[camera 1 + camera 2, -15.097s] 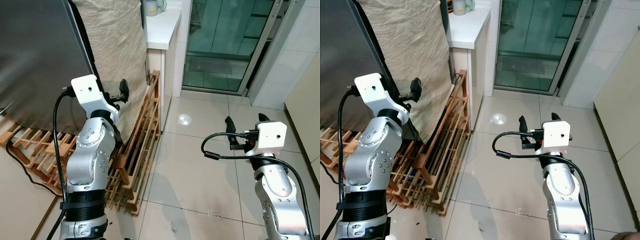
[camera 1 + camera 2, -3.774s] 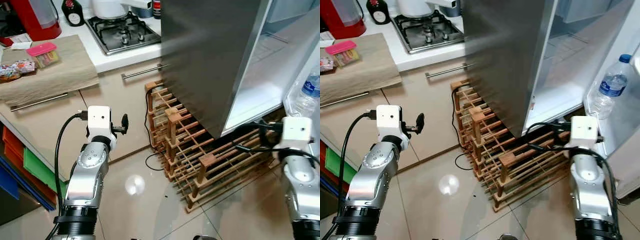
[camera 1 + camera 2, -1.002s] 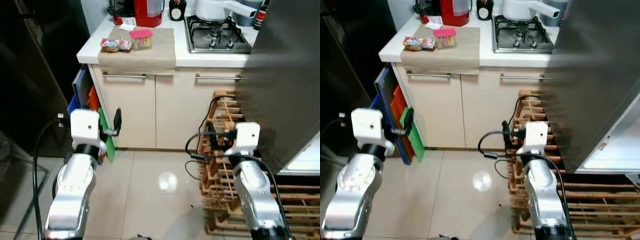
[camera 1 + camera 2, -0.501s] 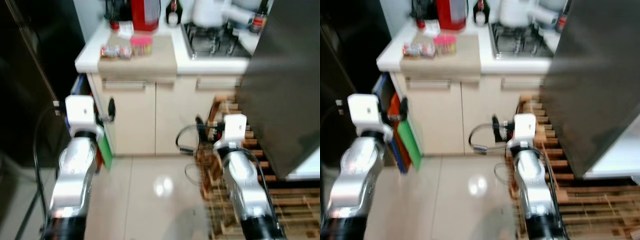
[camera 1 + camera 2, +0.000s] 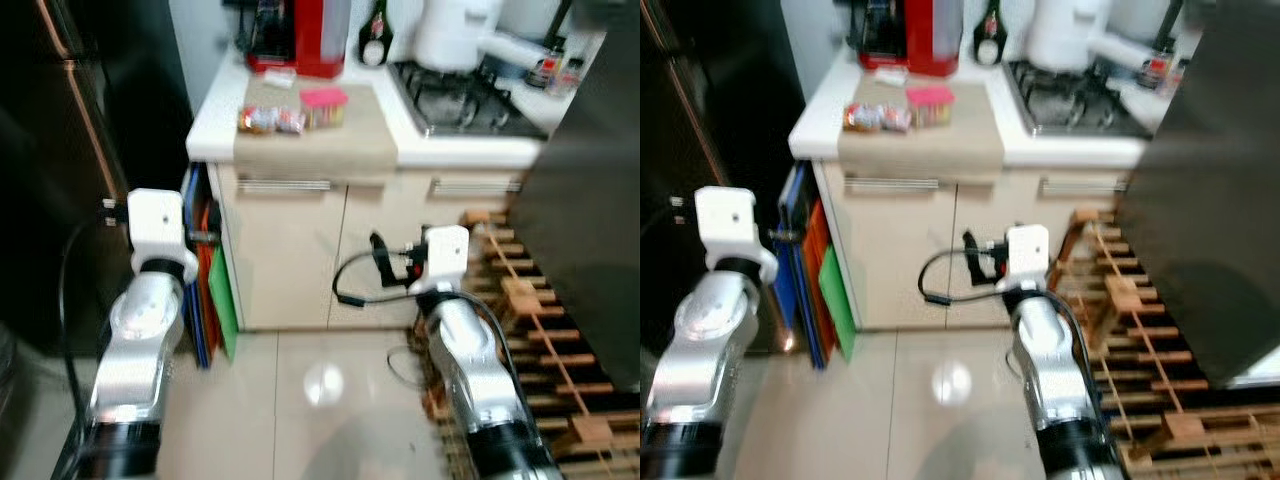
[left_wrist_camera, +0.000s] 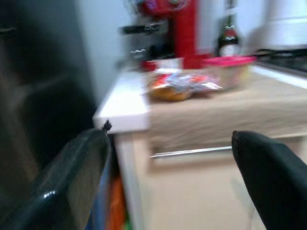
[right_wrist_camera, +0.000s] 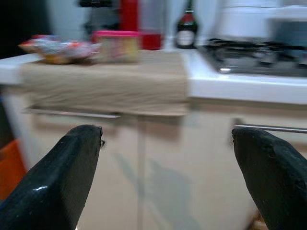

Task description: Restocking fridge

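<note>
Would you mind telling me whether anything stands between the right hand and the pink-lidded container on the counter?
Nothing visible does. The right hand is open and faces the pink-lidded container across open space; the container sits on a beige cloth, beside a snack packet.

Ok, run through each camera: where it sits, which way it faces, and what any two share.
Eye views: on the head, looking down at the counter, cupboards and both silver arms.
Left wrist view: on the left arm, facing the counter's corner between open black fingers.
Right wrist view: on the right arm, facing the cupboard front between open fingers.
Shared: all show the pink-lidded box on the cloth.
</note>
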`<state>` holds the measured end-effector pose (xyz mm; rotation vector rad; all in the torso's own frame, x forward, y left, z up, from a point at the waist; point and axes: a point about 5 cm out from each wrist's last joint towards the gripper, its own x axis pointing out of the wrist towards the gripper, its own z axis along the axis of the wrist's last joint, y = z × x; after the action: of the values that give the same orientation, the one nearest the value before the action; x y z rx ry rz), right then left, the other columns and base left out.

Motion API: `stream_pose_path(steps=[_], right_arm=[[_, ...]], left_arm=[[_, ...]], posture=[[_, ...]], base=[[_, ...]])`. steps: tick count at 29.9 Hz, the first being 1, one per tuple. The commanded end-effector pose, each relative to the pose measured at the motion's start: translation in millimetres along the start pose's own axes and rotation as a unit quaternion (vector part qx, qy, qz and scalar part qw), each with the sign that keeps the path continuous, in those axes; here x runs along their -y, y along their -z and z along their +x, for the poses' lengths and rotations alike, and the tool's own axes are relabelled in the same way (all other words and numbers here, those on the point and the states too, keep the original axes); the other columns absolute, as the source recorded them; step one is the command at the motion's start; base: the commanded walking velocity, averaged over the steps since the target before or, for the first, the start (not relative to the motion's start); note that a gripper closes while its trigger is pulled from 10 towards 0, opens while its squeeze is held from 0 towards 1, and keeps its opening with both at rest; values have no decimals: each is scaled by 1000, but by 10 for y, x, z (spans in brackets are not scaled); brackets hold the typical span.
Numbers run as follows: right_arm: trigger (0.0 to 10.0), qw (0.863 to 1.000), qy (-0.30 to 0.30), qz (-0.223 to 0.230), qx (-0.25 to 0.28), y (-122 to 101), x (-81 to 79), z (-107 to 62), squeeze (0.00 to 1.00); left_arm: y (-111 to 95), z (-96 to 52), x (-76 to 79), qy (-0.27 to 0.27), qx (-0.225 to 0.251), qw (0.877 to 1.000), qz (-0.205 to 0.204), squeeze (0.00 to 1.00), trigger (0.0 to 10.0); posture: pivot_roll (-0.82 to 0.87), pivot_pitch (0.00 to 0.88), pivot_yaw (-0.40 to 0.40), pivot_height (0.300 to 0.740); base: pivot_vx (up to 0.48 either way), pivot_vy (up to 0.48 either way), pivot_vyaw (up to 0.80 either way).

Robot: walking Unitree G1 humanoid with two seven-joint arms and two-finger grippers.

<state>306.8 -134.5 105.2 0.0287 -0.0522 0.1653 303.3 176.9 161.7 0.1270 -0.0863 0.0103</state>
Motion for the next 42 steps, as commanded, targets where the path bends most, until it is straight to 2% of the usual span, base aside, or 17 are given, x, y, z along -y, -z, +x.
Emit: stream_pose_path(steps=[1,7,15,18,21,24,26,28,31,34,36,39,42], right_arm=[[10000,1000,7,-6,12,-54,38,29,267],[10000,1000,15,-15,18,-120,78,88,278],[10000,999,15,-20,34,-187,89,92,271],[10000,999,17,-19,36,-194,93,97,275],[10000,999,15,-19,39,-213,78,98,275],[10000,999,9,-17,49,-268,59,91,271],[10000,998,6,-16,53,-288,51,91,271],[10000,996,-28,-33,78,-419,-38,97,298],[10000,995,-32,-40,82,-462,-57,118,310],[10000,996,-30,-34,83,-468,-58,126,286],[10000,996,-29,-31,83,-477,-66,130,282],[10000,995,-31,-29,86,-495,-88,132,286],[10000,996,-31,-23,86,-507,-102,126,278]], left_arm=[[-56,47,53,15,8,1000,2,0,10000],[-80,114,78,24,13,1000,0,0,10000],[-97,129,164,32,17,999,-9,0,10000],[-180,144,211,46,34,998,-10,0,10000],[-277,167,144,30,55,998,-11,0,10000],[-411,159,14,-18,82,996,-33,0,10000],[-440,151,-10,-28,88,995,-39,0,10000],[-476,95,-16,-46,95,993,-44,0,10000],[-510,112,-7,-49,101,994,-16,0,10000],[-582,159,3,-29,112,993,3,0,10000],[-701,265,-36,4,121,992,36,0,10000],[-902,443,-177,52,129,988,69,0,10000],[-1002,602,-241,106,112,983,102,0,10000]], posture=[[7,0,20,740],[-11,0,22,740],[-21,0,16,740],[-18,0,16,740],[-15,0,17,740],[-9,0,19,740],[-8,0,19,740],[-5,0,17,740],[-1,0,13,740],[-1,0,7,740],[0,0,5,740],[2,0,10,740],[1,0,25,740]], base=[[431,0,0],[431,0,-267],[432,0,-100],[434,0,0],[441,0,0],[442,0,0],[435,0,0],[0,442,0],[0,265,719],[0,0,0],[0,0,0],[0,0,0],[0,0,0]])
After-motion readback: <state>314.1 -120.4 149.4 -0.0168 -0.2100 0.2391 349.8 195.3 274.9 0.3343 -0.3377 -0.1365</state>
